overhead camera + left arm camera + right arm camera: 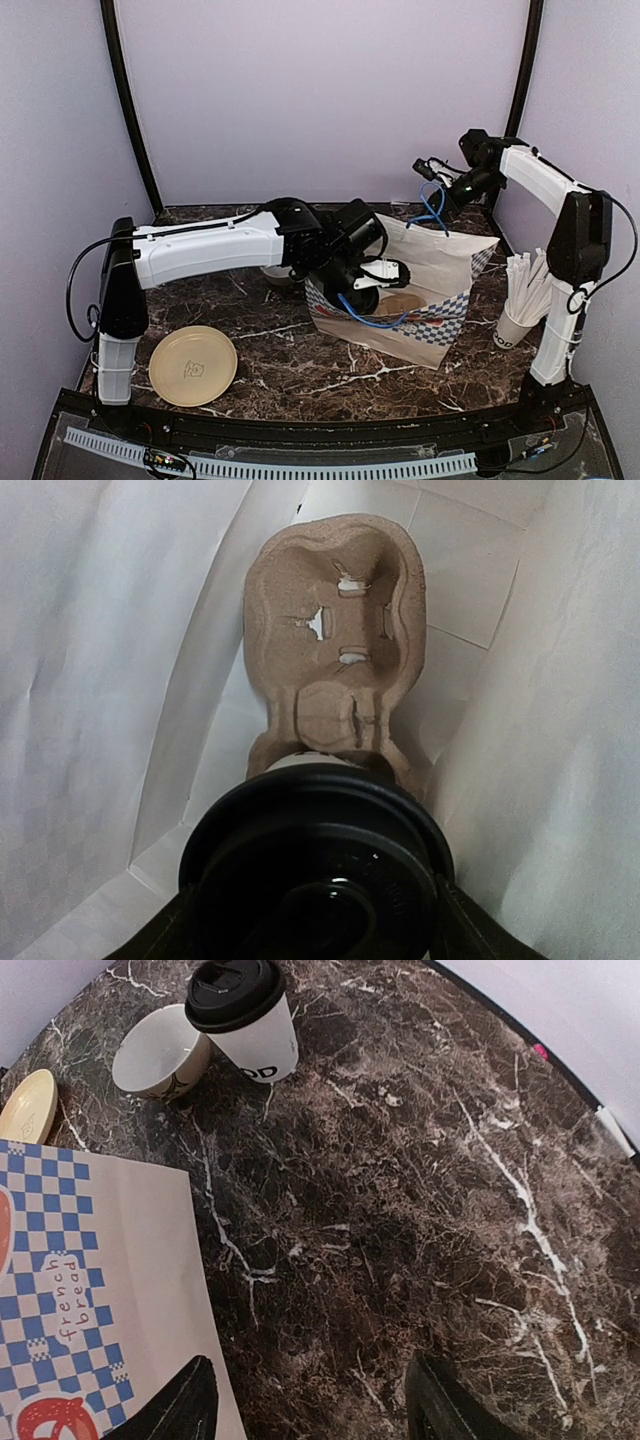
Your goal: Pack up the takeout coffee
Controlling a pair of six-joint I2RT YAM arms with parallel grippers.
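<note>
Coffee cups, two in all, each white with a black lid. The first cup (315, 870) is inside the one paper bag (440, 265), clamped between the left gripper's (380, 274) fingers (165, 935), one on each side of the lid. It is at the near pocket of a single brown pulp carrier (335, 630) lying on the bag's floor; whether it is seated cannot be told. The second cup (245, 1015) stands upright on the marble table (420, 1190), just beside one low white bowl (160, 1052). The right gripper (310, 1365) hangs above bare table, its jaws apart, holding nothing. One tan plate (192, 365) lies front left. One cup of white sticks (522, 295) stands on the right.
</note>
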